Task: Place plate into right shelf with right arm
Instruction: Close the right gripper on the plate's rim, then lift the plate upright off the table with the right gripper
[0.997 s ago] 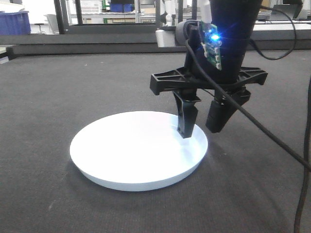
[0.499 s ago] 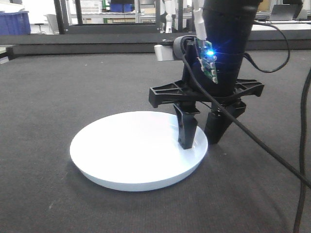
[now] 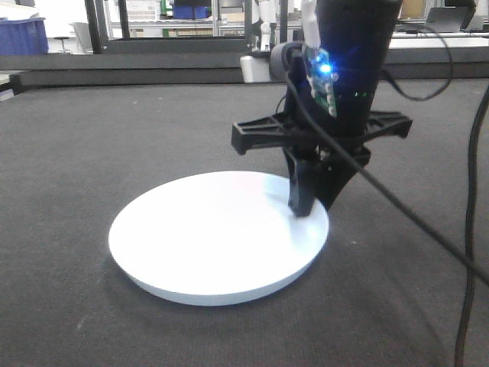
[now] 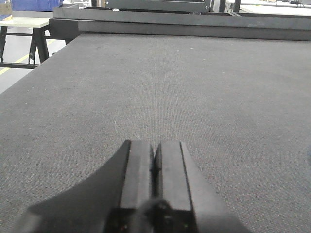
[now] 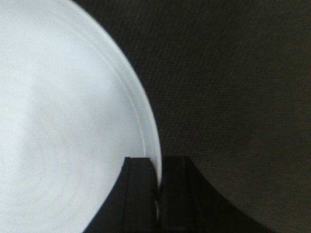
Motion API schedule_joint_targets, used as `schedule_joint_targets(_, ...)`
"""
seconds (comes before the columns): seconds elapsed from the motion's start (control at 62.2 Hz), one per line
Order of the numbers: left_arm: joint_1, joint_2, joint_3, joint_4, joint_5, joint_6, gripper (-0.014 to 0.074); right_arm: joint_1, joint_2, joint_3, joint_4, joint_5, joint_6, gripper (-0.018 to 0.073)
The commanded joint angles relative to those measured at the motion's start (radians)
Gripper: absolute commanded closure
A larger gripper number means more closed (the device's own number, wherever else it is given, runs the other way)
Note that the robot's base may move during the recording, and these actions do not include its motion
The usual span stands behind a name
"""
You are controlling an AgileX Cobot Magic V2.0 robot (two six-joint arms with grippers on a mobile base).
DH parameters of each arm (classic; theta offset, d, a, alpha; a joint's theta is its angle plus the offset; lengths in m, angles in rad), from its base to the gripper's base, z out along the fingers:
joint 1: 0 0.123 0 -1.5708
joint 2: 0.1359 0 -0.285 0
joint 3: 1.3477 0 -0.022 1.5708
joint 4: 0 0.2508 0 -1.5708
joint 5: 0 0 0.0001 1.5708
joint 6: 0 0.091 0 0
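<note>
Two fingers of the right gripper point(image 5: 158, 166) pinch the plate's point(image 3: 206, 237) rim, well short of the table's point(image 3: 76, 153) far edge; the left gripper point(image 4: 154, 160) is closed, empty.

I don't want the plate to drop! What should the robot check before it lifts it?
1. Right gripper pinching the plate at its rim: ok.
2. One finger inside the rim, one outside: ok.
3. Plate lying flat on the table: no longer.
4. Left gripper shut, no plate near it: ok.
5. Free path to the right shelf: cannot tell.
</note>
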Motion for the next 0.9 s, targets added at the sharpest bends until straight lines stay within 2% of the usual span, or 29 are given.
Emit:
schedule_joint_targets(0.0, 0.003, -0.007, 0.01, -0.006, -0.085, -0.003, 0.0643, -0.002, -0.103, -0.042, -0.073, 0.009, -0.014, 0.0503)
schedule_joint_targets(0.257, 0.003, -0.007, 0.01, -0.006, -0.085, -0.003, 0.0643, -0.002, -0.38, -0.041, -0.086, -0.012, -0.003, 0.0503)
schedule_joint_targets(0.531, 0.003, -0.007, 0.01, -0.006, -0.085, -0.003, 0.0643, -0.002, -0.726, 0.098, -0.125, -0.172, -0.003, 0.0503)
schedule_joint_targets(0.756, 0.003, -0.007, 0.01, -0.006, -0.085, -0.003, 0.0643, -0.002, -0.999, 0.358, -0.14, -0.431, -0.004, 0.0503)
schedule_joint_targets(0.885, 0.003, -0.007, 0.01, -0.006, -0.085, -0.003, 0.0643, -0.002, -1.144, 0.532, -0.167, -0.671, -0.004, 0.0503)
